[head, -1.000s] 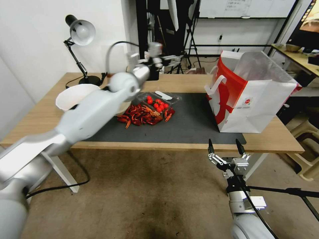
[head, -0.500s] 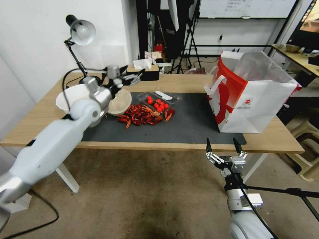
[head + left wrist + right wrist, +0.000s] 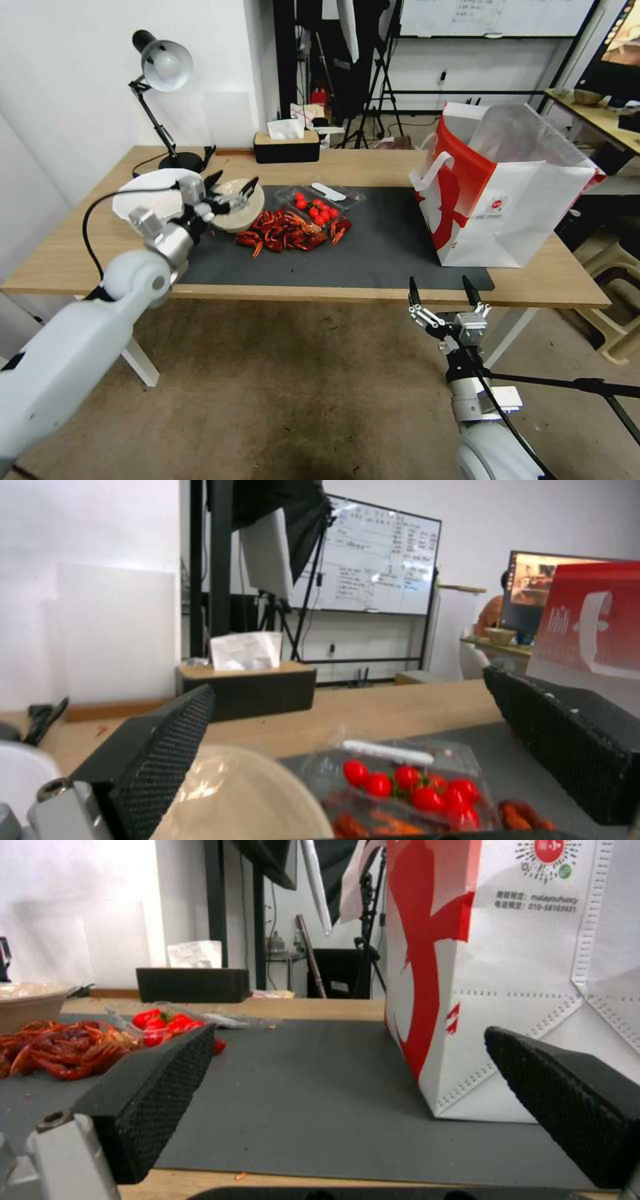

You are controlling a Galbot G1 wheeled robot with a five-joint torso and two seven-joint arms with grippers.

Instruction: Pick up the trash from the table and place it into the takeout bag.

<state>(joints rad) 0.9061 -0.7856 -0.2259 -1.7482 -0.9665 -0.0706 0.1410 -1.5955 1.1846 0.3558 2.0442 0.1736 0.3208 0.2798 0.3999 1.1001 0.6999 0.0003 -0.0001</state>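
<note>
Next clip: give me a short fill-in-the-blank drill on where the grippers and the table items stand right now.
1. The left gripper hovers open over the beige round ____.
2. The right gripper waits open in front of the table's ____ edge.
3. The takeout bag stands ____ on the dark grey mat.
4. The clear tray holds small red ____.

Missing words: bowl; near; upright; tomatoes

The left gripper (image 3: 231, 187) is swinging back from over the far side of the bench and dropping, jaws spread, over the bowl (image 3: 241, 212). The right gripper (image 3: 443, 292) is holding still.
</note>
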